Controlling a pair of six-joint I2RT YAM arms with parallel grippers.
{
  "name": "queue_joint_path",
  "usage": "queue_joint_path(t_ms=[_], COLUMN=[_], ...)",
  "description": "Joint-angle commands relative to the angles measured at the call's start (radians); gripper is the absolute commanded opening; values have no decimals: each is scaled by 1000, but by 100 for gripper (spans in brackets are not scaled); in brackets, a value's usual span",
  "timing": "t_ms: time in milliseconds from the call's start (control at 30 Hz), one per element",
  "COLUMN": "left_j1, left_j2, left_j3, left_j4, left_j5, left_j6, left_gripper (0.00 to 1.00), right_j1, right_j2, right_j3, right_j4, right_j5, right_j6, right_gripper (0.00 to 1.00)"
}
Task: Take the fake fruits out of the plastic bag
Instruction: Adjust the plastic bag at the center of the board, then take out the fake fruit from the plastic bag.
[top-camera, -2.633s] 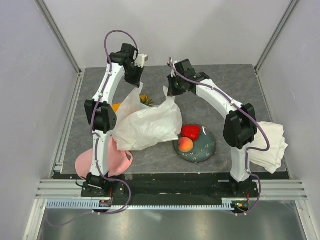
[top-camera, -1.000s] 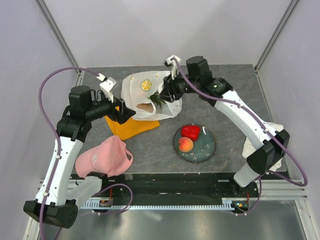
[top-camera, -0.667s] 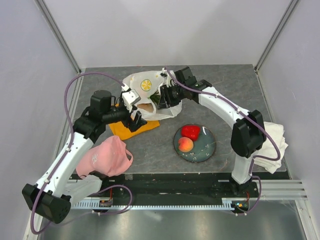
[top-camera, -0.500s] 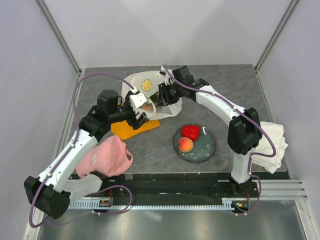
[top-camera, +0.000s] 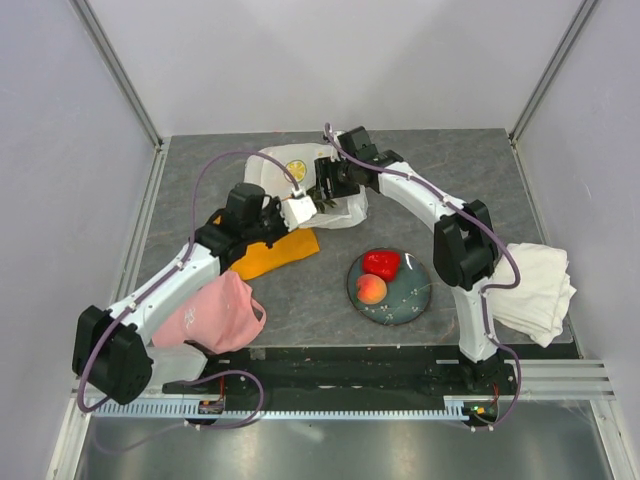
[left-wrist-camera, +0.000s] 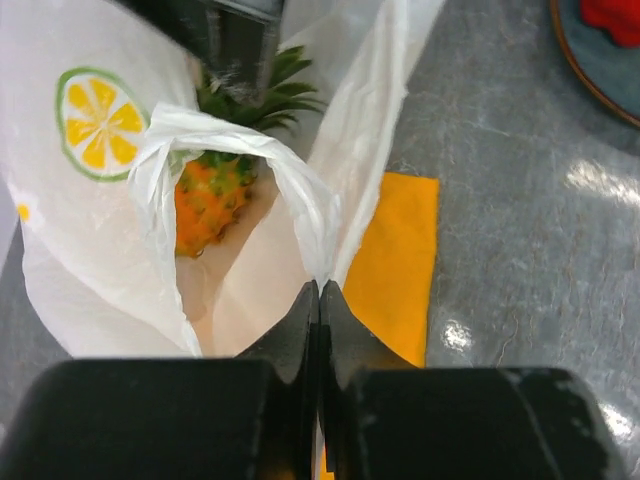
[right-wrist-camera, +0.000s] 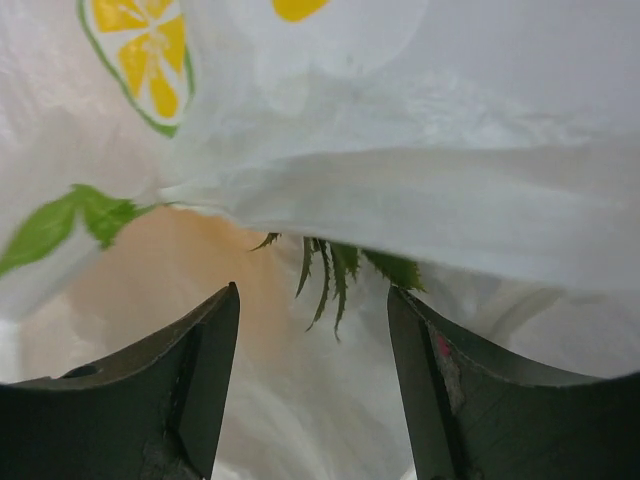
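Your left claw (left-wrist-camera: 319, 292) is clenched on the near rim of the plastic bag (left-wrist-camera: 90, 250), its two fingers pressed together with a fold of the thin film pinched between them. The bag lies crumpled toward the far middle of the tabletop (top-camera: 450, 160), its mouth gaping toward the left wrist camera and a lemon-slice print (left-wrist-camera: 100, 120) on its left wall. Inside the bag you can see the pineapple (left-wrist-camera: 208, 205), orange-bodied, with its green crown pointing to the right. Your right claw (right-wrist-camera: 312, 300) is released: its fingers stand apart at the bag from the far side and grip nothing. Through that gap, the right wrist view shows the tips of the pineapple's leaves hanging below a fold of film. Two fruits are already outside the bag. The red pepper (top-camera: 380, 263) and the peach (top-camera: 371, 289) rest side by side, touching, on the dark plate (top-camera: 415, 290), near and to the right of the bag. An orange cloth (left-wrist-camera: 395, 265) lies flat just beside the bag, partly under it. A pink cap (top-camera: 215, 315) sits at the near left, and a white towel (top-camera: 540, 280) at the right edge.
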Motion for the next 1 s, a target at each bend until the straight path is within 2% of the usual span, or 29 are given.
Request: queue_joint_path(t_ms=[0, 100, 233, 300, 333, 367, 400, 500, 767, 967], left_j1=[60, 83, 91, 97, 100, 104, 106, 111, 140, 173], left_j2=[0, -8, -17, -17, -17, -17, -17, -33, -63, -115], left_j3=[124, 150, 159, 156, 156, 152, 149, 126, 80, 12], left_j4=[53, 28, 11, 10, 10, 8, 8, 19, 59, 62], left_j5=[-31, -19, -5, -3, -3, -2, 6, 7, -2, 15], left_j6=[-251, -371, -431, -445, -453, -461, -471, -491, -533, -605], left_gripper=[2, 2, 2, 2, 2, 2, 2, 2, 2, 2], right_j1=[-1, -1, 0, 0, -1, -1, 0, 0, 16, 56], right_j2=[58, 98, 117, 120, 120, 118, 112, 71, -140, -311], right_j3=[84, 112, 114, 108, 101, 100, 98, 106, 164, 115], right_j4=[2, -3, 0, 5, 8, 8, 6, -8, -12, -18], right_j5=[71, 60, -1, -26, -35, -61, -72, -60, -78, -86], right_j6=[-29, -31, -23, -30, -35, -43, -66, -116, -271, -397], right_gripper=[69, 68, 62, 51, 39, 31, 16, 0, 0, 0])
